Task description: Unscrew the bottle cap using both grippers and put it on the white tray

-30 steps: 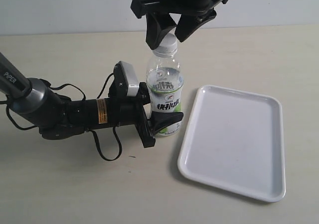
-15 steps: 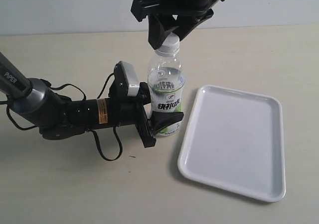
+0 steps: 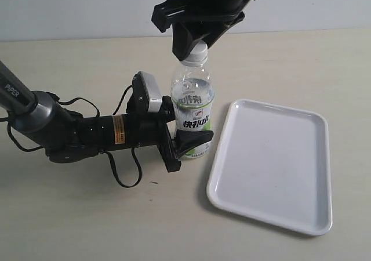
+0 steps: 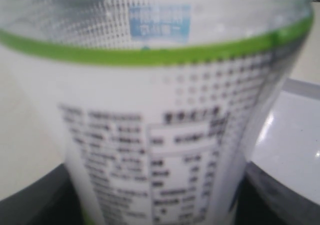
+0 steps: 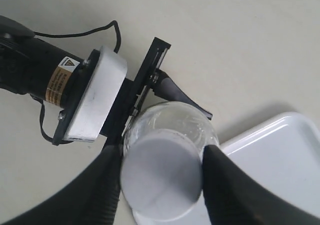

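The left end effector [image 3: 186,134] lies low and level over the table [image 3: 87,214], and its jaws stand partly open around the lower, labelled part of the bottle [image 3: 191,93]. One dark finger [image 3: 196,139] crosses the front of the label; the other is hidden behind the bottle. In the left wrist view the blurred label fills nearly the whole picture, with dark finger surfaces showing low on either side of it, so this end effector holds the bottle by its body.

The right end effector [image 5: 161,180] comes down from above, with its fingers [image 5: 102,185] on opposite sides of the bottle cap [image 5: 161,172]. In the right wrist view both inner finger faces lie close to the cap's rim with no gap showing. In the exterior view the black fingers cover the upper part of the cap and leave only its lower edge and the neck in sight. The jaws are at a middling width, closing onto the cap.

The bottle stands upright on the table, its long axis vertical, its neck pointing up and the cap seated on the neck. The white tray [image 3: 272,156] lies flat on the table just beside the bottle, on the right arm's side, one long edge near the bottle's base.
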Tool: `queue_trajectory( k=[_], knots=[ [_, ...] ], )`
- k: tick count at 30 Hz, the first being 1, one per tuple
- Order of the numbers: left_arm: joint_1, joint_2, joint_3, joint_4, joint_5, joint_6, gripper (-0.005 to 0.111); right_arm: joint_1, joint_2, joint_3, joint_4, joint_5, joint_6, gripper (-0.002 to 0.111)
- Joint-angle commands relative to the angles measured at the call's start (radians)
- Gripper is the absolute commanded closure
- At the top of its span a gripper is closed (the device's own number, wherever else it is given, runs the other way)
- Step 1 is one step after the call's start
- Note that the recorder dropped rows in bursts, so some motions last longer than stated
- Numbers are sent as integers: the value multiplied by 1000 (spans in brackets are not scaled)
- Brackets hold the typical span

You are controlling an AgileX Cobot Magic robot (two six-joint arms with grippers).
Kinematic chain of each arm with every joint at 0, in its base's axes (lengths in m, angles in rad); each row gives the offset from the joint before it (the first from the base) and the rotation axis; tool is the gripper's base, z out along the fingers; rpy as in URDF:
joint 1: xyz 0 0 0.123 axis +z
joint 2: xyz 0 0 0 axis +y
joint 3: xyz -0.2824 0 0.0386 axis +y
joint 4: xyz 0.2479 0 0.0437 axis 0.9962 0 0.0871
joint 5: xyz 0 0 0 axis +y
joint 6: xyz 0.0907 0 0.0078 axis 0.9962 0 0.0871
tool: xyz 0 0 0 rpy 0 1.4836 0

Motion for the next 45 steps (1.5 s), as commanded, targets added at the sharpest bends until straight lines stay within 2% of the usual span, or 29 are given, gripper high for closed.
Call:
queue_trajectory(
  k=[1, 7, 15, 17, 20, 23, 26, 29, 32, 34, 35, 38, 40, 45],
  knots=[
    [-7, 0, 0, 6, 39, 10, 106, 3, -3, -8, -4, 1, -47, 80],
    [-7, 0, 0, 6, 39, 10, 106, 3, -3, -8, -2, 1, -198, 108],
    [-7, 0, 0, 6, 39, 10, 106, 3, -3, -8, -2, 1, -861, 108],
    [-7, 0, 0, 6, 39, 10, 106, 3, -3, -8, -2, 1, -949, 108],
    [-7, 0, 0, 4, 39, 10, 106, 3, -3, -8, 14, 1, -953, 106],
    [-7, 0, 0, 4, 39, 10, 106, 3, -3, -8, 24, 1, -937, 91],
    [-7, 0, 0, 4, 39, 10, 106, 3, -3, -8, 24, 1, -925, 63],
    [-7, 0, 0, 2, 39, 10, 106, 3, -9, -8, 24, -26, -869, 46],
    [-7, 0, 0, 2, 39, 10, 106, 3, -24, -8, 24, -30, -859, 44],
    [-7, 0, 0, 2, 39, 10, 106, 3, -45, -8, 19, -42, -785, 44],
    [-7, 0, 0, 2, 39, 10, 106, 3, -65, -8, 14, -53, -697, 44],
    [-7, 0, 0, 2, 39, 10, 106, 3, -87, -8, -86, -98, -136, 36],
    [-7, 0, 0, 2, 39, 10, 106, 3, -75, -8, -100, -41, -8, 33],
    [-7, 0, 0, 11, 39, 10, 106, 3, -48, -8, -55, -15, 41, 33]
  ],
)
